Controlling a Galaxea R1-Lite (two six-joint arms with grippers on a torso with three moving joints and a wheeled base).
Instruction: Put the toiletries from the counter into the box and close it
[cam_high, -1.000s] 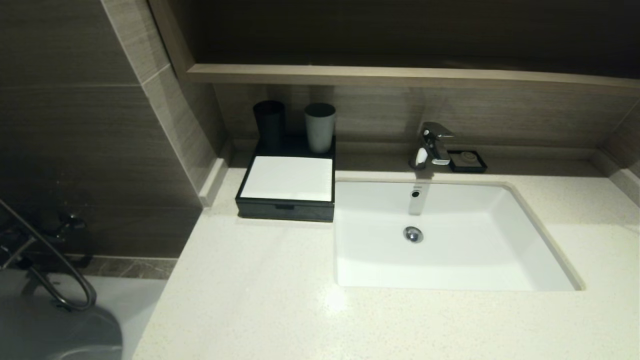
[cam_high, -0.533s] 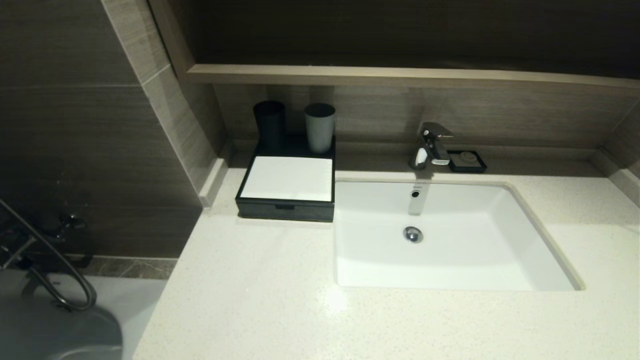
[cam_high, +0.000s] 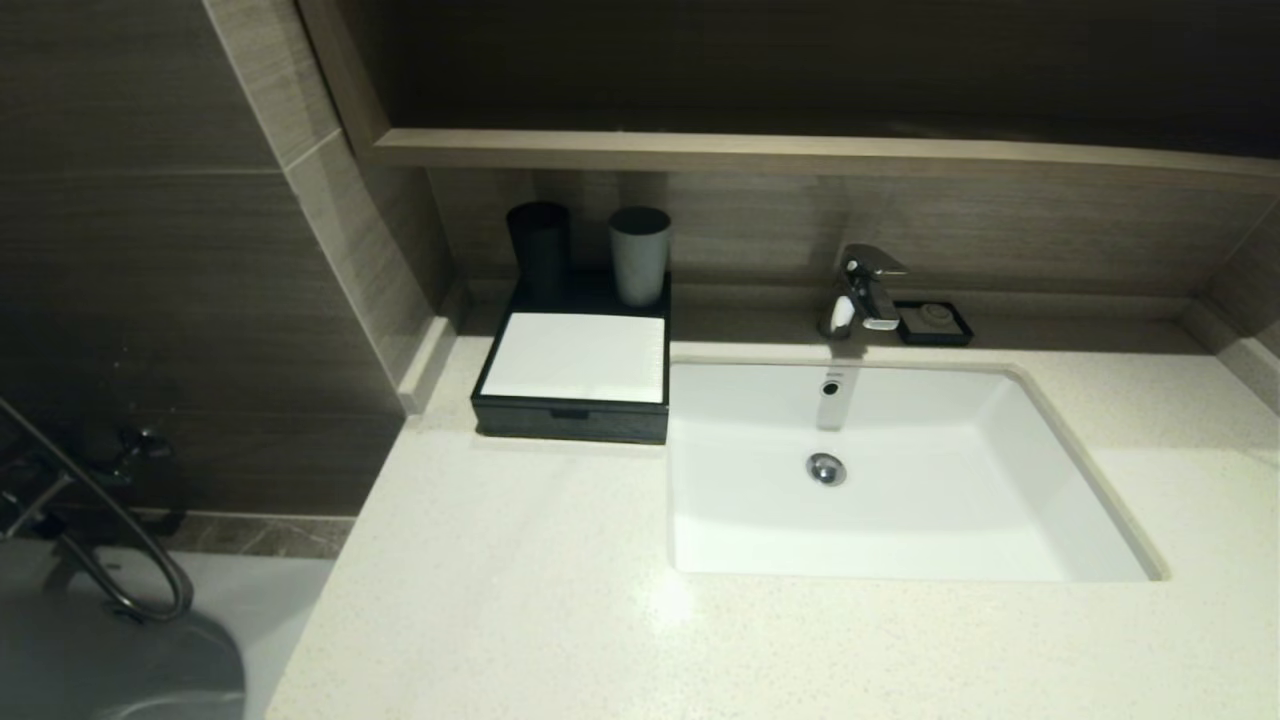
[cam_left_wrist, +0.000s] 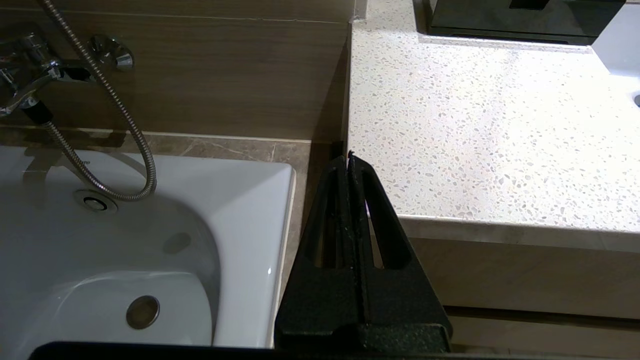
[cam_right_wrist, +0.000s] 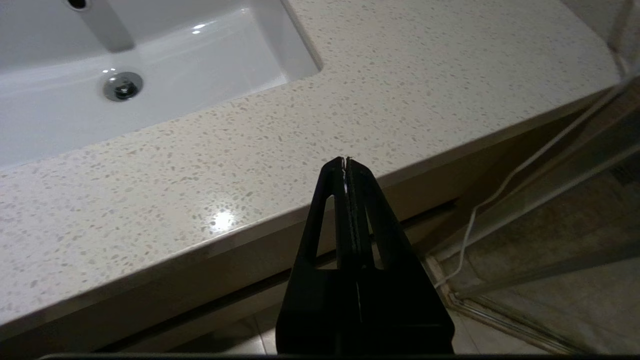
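Head view only: box (cam_high: 572, 375), drawer shut, on counter (cam_high: 520, 580) left of basin (cam_high: 900, 470). Wrist views only: left gripper (cam_left_wrist: 348, 156) by bathtub (cam_left_wrist: 100, 250), right gripper (cam_right_wrist: 346, 160) at the counter's front edge; both pressed closed, empty.

Pale cream speckled stone counter (cam_high: 520, 570) with a white rectangular basin (cam_high: 1000, 480) sunk into it, low black box (cam_high: 570, 418) with a white top panel at the back left touching the basin's edge, small black square soap dish (cam_high: 935, 323) just right of the chrome tap (cam_high: 862, 290)
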